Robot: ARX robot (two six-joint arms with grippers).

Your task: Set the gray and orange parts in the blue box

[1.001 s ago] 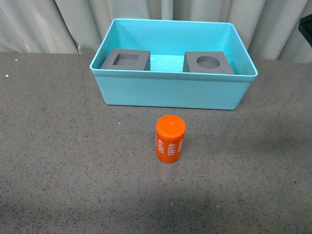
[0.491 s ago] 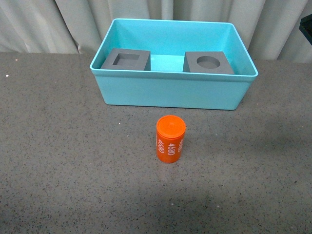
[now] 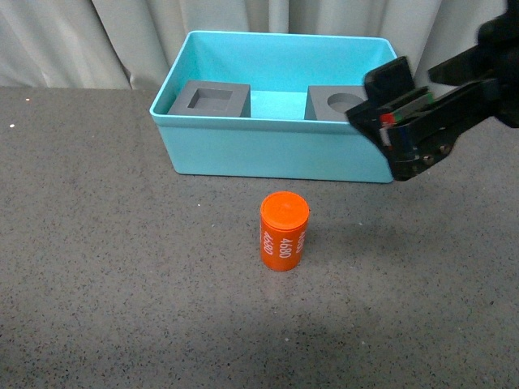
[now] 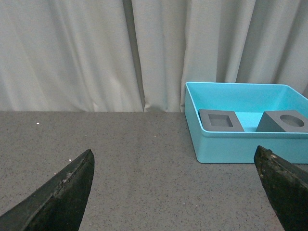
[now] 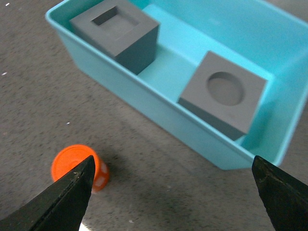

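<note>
Along the top of the front view hangs a pale curtain [image 3: 65, 40], and the speckled gray table [image 3: 97, 267] fills the rest of the frame. The blue box [image 3: 276, 154] sits upper centre. Inside it, at its left end, rests the gray cube with a square recess [image 3: 211, 99], recess facing up. A strip of bare blue floor separates it from the gray cube with a round recess [image 3: 334, 104] at the box's right end, which also faces up.

Below the box, at the centre of the frame, the orange cylinder [image 3: 284, 231] stands upright on the table. It is outside the box and apart from its near wall, and "4680" is printed in white on its side.

At the right of the frame the black right claw [image 3: 388, 121] reaches in from the edge, raised off the table. It covers the box's right front corner and part of the round-recess cube. Its wrist view shows the two fingers spread wide with nothing between them; both cubes, the box and the cylinder lie beyond.

The left claw [image 4: 173, 151] shows only in its own wrist view. Its fingers are also wide apart and empty, high over bare table, with the box and both cubes further off.
</note>
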